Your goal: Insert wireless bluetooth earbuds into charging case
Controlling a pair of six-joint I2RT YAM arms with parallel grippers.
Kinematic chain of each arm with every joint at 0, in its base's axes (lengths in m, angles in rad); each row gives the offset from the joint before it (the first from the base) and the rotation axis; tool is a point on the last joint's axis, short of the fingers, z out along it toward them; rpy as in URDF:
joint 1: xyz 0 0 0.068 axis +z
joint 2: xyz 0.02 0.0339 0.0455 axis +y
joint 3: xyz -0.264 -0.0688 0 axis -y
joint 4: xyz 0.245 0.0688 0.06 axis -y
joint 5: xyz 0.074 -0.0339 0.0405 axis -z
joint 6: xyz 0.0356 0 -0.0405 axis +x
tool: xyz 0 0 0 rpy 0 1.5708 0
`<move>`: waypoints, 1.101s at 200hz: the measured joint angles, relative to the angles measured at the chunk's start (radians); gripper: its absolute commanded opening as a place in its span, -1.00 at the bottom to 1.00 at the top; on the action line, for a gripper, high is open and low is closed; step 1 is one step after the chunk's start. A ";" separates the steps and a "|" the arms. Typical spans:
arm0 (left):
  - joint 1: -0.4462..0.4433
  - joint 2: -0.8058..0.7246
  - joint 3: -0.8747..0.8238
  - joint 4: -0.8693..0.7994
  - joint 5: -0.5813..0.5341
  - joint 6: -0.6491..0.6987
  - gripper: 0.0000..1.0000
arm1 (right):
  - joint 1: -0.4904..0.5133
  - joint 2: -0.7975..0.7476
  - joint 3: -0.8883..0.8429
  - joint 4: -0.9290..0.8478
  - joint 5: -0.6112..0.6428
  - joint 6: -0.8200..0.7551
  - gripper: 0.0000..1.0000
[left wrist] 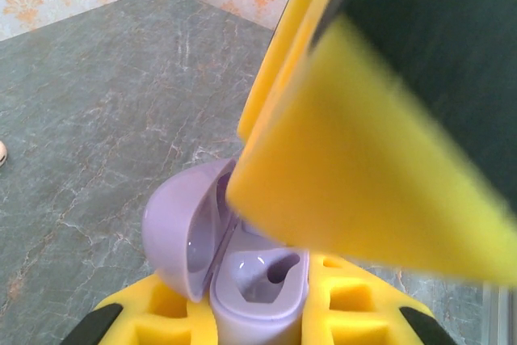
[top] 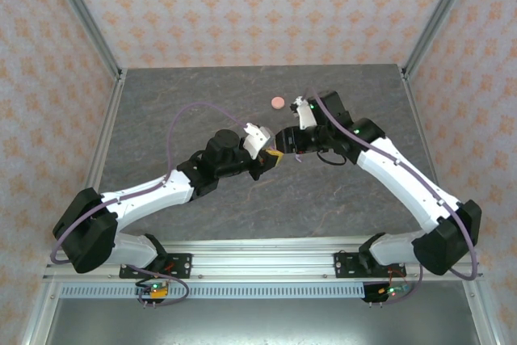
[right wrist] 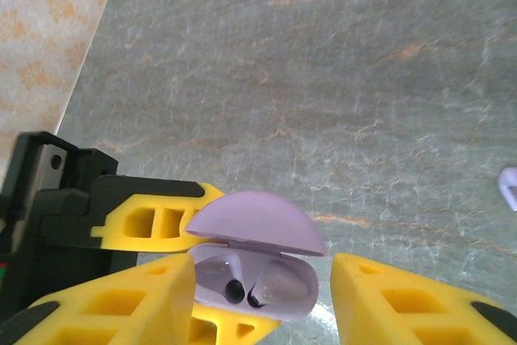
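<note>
While the open lilac case (right wrist: 266, 284) is pinched by the left tool (left wrist: 258, 313) at lower centre, the right tool (right wrist: 262, 268) is spread either side of it; a lilac earbud (right wrist: 509, 187) is seen on the desk (right wrist: 323, 78), far right.

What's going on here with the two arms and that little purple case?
The left claw is shut on a lilac charging case, holding it with its lid flipped open. The right claw is open, its yellow fingers standing on either side of the case, at least one of them clear of it. What sits in the case's wells is hard to make out. A small round pink thing lies farther back on the table.
</note>
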 measured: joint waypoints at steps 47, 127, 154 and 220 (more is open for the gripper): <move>0.000 -0.006 0.000 -0.001 -0.007 -0.005 -1.00 | -0.010 -0.071 -0.006 0.012 0.221 0.058 0.01; 0.000 -0.167 -0.003 -0.062 0.042 -0.039 -0.99 | -0.126 0.083 -0.087 -0.014 0.258 0.066 -0.04; 0.000 -0.234 -0.018 -0.100 0.047 -0.056 -0.99 | -0.135 0.154 -0.099 -0.013 0.240 0.023 -0.04; 0.000 -0.343 -0.040 -0.172 0.047 -0.083 -0.99 | -0.135 0.402 -0.009 -0.063 0.209 -0.150 -0.05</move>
